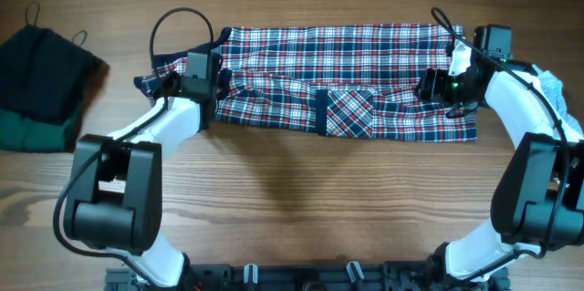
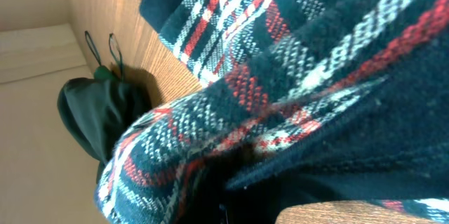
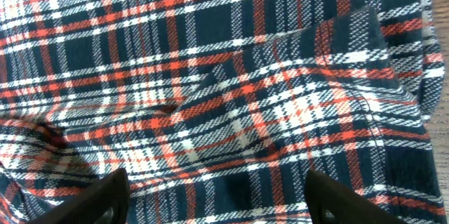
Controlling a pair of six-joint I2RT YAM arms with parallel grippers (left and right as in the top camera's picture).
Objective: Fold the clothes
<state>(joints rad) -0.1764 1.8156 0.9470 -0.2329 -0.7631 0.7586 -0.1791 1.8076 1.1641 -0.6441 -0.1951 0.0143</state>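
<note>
Left claw seemingly pinching plaid shirt; right claw agape.

Left hand closed tight, right hand spread wide, both arms outstretched.

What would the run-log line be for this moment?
task: fold clothes | left gripper: shut on plaid shirt, left end | right gripper: open, over right end | dark garment: lying apart

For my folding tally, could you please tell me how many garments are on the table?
2 clearly: the plaid shirt spread across the middle and a dark bundle at the left edge. A pale scrap behind the right arm may be a third, mostly hidden.
</note>
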